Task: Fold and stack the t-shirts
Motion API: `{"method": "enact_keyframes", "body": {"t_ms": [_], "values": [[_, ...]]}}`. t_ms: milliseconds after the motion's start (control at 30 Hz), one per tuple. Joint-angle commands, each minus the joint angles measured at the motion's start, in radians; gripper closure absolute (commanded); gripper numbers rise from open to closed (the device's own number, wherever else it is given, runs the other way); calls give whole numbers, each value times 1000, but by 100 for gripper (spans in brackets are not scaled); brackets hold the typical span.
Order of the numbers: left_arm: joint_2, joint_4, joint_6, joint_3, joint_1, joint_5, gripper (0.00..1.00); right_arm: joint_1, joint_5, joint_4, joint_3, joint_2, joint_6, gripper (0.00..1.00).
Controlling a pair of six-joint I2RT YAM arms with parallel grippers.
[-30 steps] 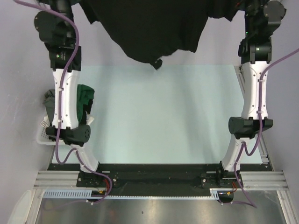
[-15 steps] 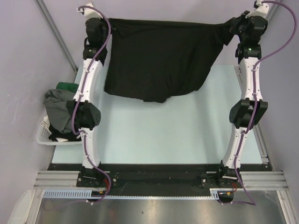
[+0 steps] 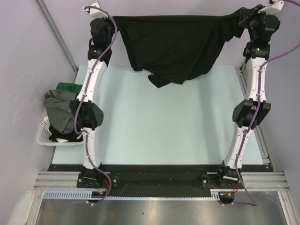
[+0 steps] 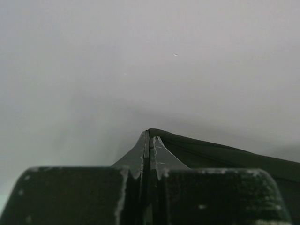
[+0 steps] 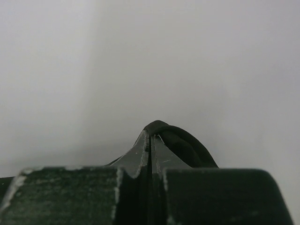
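Note:
A black t-shirt [image 3: 176,44] hangs stretched between my two grippers above the far edge of the table, its loose lower part drooping to a point. My left gripper [image 3: 114,21] is shut on the shirt's left corner; in the left wrist view [image 4: 149,136] the dark cloth [image 4: 225,157] runs off to the right from the closed fingertips. My right gripper [image 3: 240,19] is shut on the right corner; in the right wrist view [image 5: 150,136] a fold of black cloth [image 5: 187,145] wraps over the closed tips. No chest print shows on it.
A white slatted basket [image 3: 44,136] at the table's left edge holds a grey shirt [image 3: 56,110], a dark green one [image 3: 68,86] and dark cloth below. The pale blue table top [image 3: 164,122] lies between the two arms.
Both arms have come down from higher up at the far edge and spread the shirt. In the last half second the hanging cloth has risen and drawn in towards the back.

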Motion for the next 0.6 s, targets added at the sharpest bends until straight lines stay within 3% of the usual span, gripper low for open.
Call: {"method": "enact_keyframes", "body": {"t_ms": [0, 133, 167, 233, 267, 333, 433, 467, 533, 567], "values": [[-149, 67, 158, -35, 17, -138, 100, -49, -13, 111, 62, -80, 23, 100], [-289, -2, 215, -224, 15, -158, 100, -51, -86, 34, -11, -170, 18, 100], [-338, 17, 233, -366, 12, -188, 100, -51, -94, -1, -69, -193, 13, 100], [-498, 164, 250, -555, 14, -219, 100, -49, -93, -40, -143, -270, -31, 100], [-549, 229, 275, -733, 17, -260, 100, -51, -85, -43, -198, -291, -46, 100], [-620, 303, 286, -825, 32, -258, 100, -57, -54, -40, -208, -295, -56, 100], [-484, 68, 215, -590, 98, -183, 100, -46, -24, 15, -145, -244, -59, 100], [-458, 73, 209, -512, 101, -137, 100, -37, -16, 34, -102, -229, -63, 100], [-430, 188, 151, -507, 98, -109, 100, -2, 5, 83, -73, -204, -74, 100], [-404, 186, 134, -412, 93, -97, 100, 14, 10, 94, -56, -196, -101, 100]]}}
